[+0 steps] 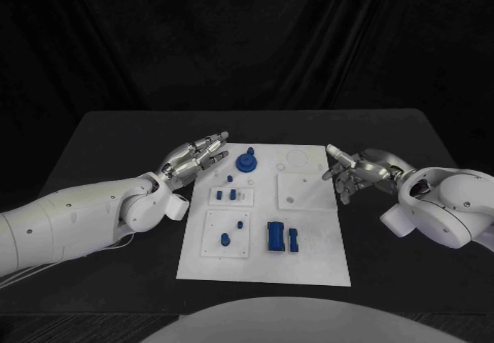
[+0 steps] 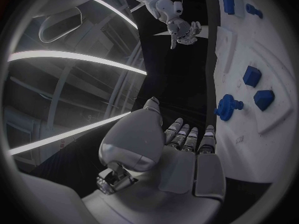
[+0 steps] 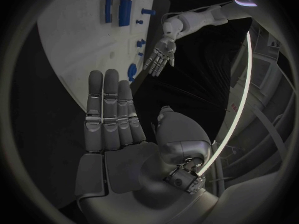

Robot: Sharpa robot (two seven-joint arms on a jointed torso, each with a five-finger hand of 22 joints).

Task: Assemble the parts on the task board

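black table (image 1: 123, 136) | task board (image 1: 309, 264) | left robot hand (image 1: 195, 158), right robot hand (image 1: 350, 171) spread, empty

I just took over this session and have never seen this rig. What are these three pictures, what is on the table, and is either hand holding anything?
You are looking at a two-armed robot at a black table. The square picture is from a camera on its head, looking down. The two round pictures come from fisheye cameras at each wrist, behind that arm's own hand.

The left hand comes in from the left of the head view, the right hand from the right. Both have their fingers spread and hold nothing; they hover at either side of the far end of the board.

In the middle lies the white task board. On it are small blue parts: a round gear-like piece near the left hand, a larger block nearer the robot, and several little pegs.
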